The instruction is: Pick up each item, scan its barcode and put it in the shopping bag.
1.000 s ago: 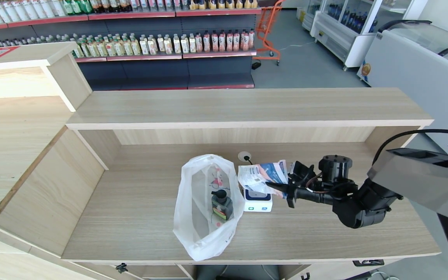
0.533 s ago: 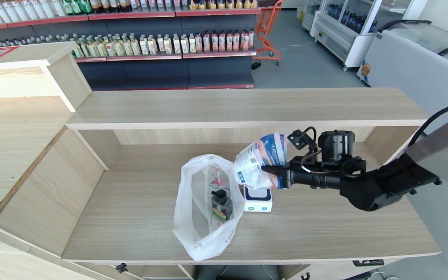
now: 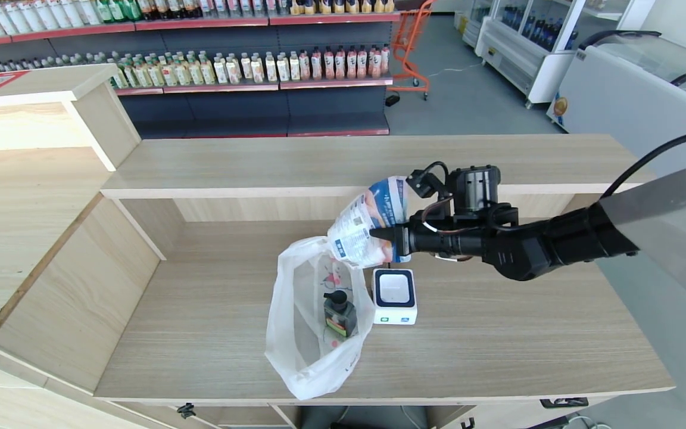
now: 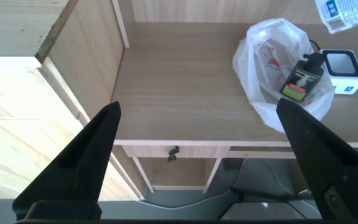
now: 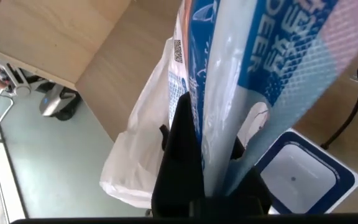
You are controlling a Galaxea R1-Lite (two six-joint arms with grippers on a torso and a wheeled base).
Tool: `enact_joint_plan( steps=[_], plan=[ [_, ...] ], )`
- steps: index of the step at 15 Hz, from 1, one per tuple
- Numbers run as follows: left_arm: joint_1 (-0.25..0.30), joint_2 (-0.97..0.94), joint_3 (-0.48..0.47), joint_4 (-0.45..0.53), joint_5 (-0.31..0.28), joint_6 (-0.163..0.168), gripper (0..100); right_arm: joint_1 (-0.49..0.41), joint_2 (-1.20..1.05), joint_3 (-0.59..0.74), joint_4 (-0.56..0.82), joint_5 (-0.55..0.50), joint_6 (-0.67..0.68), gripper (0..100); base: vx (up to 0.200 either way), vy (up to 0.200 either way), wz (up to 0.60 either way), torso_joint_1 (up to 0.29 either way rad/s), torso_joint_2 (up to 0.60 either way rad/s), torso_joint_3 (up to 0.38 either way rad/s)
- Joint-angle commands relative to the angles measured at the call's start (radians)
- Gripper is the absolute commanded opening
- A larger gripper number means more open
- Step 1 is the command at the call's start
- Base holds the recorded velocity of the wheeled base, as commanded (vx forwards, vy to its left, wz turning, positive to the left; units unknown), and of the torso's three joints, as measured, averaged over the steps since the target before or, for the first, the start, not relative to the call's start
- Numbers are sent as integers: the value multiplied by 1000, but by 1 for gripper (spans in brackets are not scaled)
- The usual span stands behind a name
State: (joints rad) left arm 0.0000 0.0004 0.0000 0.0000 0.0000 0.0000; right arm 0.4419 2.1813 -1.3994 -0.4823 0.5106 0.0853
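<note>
My right gripper (image 3: 387, 236) is shut on a blue and white soft packet (image 3: 367, 223), held in the air above the far rim of the white shopping bag (image 3: 310, 316) and beyond the scanner (image 3: 395, 296). In the right wrist view the packet (image 5: 241, 81) stands pinched edge-on between the black fingers (image 5: 182, 149), with the bag (image 5: 145, 155) and scanner (image 5: 303, 177) below. A dark pump bottle (image 3: 339, 314) sits inside the bag. My left gripper (image 4: 201, 155) hangs open, high above the counter's front edge, well clear of the bag (image 4: 278, 68).
The wooden counter (image 3: 468, 351) has a raised back ledge (image 3: 379, 161) and a side wall (image 3: 75, 298) on the left. A cable port (image 3: 374, 239) sits behind the scanner. Bare counter lies to the right of the scanner and left of the bag.
My right arm has lifted the packet off the scanner and carried it up and to the left, toward the bag's opening. The scanner's top now shows uncovered.
</note>
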Motion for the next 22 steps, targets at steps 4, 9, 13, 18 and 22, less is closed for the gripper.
enact_joint_plan(
  steps=[4, 9, 13, 18, 22],
  plan=[
    [0, 1, 0, 0, 0, -2, 100, 66, 101, -73, 44, 0, -32, 0, 0, 0, 0, 0, 0, 0],
    [0, 1, 0, 0, 0, 0, 100, 26, 158, -69, 62, -21, -243, 0, 0, 0, 0, 0, 0, 0],
    [0, 1, 0, 0, 0, 0, 100, 23, 153, -66, 73, -24, -234, 0, 0, 0, 0, 0, 0, 0],
    [0, 1, 0, 0, -2, 0, 100, 46, 213, -78, 70, -27, -277, 0, 0, 0, 0, 0, 0, 0],
    [0, 1, 0, 0, 0, 0, 100, 47, 264, -118, 68, -31, -311, 0, 0, 0, 0, 0, 0, 0]
  ],
)
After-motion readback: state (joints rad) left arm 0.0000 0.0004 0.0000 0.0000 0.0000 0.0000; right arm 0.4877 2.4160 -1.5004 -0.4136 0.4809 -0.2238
